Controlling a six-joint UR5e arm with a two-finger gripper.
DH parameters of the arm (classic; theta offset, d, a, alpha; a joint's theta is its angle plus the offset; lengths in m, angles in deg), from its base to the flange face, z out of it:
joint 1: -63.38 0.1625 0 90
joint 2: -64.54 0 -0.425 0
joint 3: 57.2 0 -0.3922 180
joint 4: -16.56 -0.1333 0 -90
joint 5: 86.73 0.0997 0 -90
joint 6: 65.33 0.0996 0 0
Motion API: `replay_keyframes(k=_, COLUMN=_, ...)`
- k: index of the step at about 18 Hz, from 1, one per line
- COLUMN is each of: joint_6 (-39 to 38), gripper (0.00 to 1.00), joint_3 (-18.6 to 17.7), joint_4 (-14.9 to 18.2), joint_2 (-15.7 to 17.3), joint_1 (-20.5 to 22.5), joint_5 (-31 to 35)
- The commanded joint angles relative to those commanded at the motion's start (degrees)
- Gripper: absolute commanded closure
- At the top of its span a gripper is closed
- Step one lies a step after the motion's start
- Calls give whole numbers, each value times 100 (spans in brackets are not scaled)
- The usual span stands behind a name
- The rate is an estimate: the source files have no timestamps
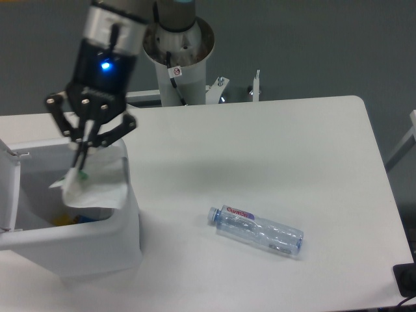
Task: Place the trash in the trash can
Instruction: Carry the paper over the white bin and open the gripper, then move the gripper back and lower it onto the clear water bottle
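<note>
The trash can (123, 240) is white all over, and down inside it there are bits of yellow and blue. The film packet (94, 185) hanging over its opening looks milky white and see-through, with a small green speck near its top. The gripper (83, 155) is black, with a bright blue light glowing on the grey wrist above it. The bottle (257, 231) is clear with a bluish tint, a pale blue cap and red lettering on its label. The table (273, 149) is plain white, against a dark grey floor.
</note>
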Motion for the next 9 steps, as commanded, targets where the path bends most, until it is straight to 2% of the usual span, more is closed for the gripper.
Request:
replay_keyframes(k=5, joint_6=-229, gripper=0, joint_3=158, joint_4=9, joint_2=53, joint_1=114, joint_5=-35)
replay_keyframes(k=7, joint_6=-421, gripper=0, joint_3=150, joint_4=26, joint_2=53, joint_1=551, joint_5=26)
replay_keyframes(k=9, joint_6=-1061, gripper=0, joint_3=62, joint_4=44, joint_2=10, joint_1=1394, joint_5=53)
